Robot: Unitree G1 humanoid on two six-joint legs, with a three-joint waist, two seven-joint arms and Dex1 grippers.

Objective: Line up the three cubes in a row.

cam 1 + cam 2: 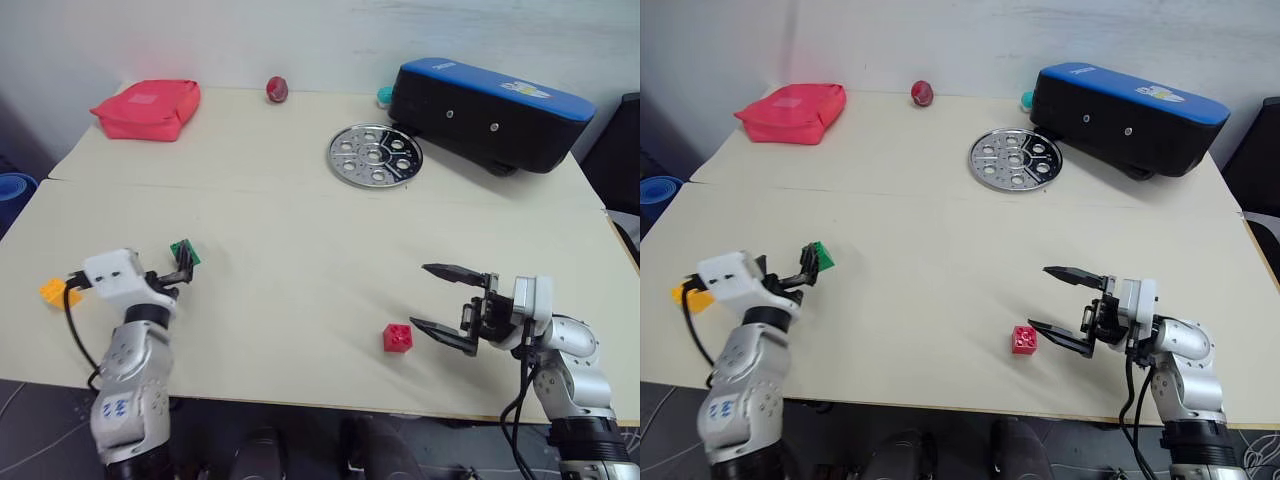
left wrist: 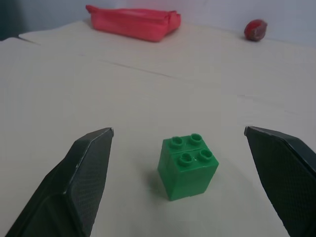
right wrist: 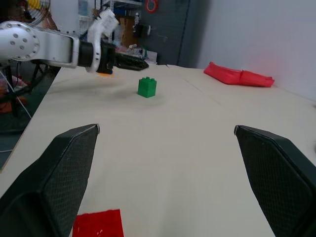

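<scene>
Fingers of the left hand [image 2: 177,148] stand apart, the green cube [image 2: 188,167] just ahead between them, untouched. Orange cube [image 1: 53,291] lies to the left of it, near the tabletop [image 1: 300,240] edge. Right hand [image 1: 445,305] gapes beside the red cube [image 1: 397,337]; bare tabletop lies between.

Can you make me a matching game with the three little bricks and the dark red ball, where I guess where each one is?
Things:
1. green brick
2. red brick
3. orange-yellow brick
4. dark red ball

Places:
A. far edge of the table, right of the red pouch
B. just left of the open right gripper
C. in front of the open left gripper, untouched
D. near the table's left edge, beside the left arm

Pairs: 1-C, 2-B, 3-D, 4-A
</scene>
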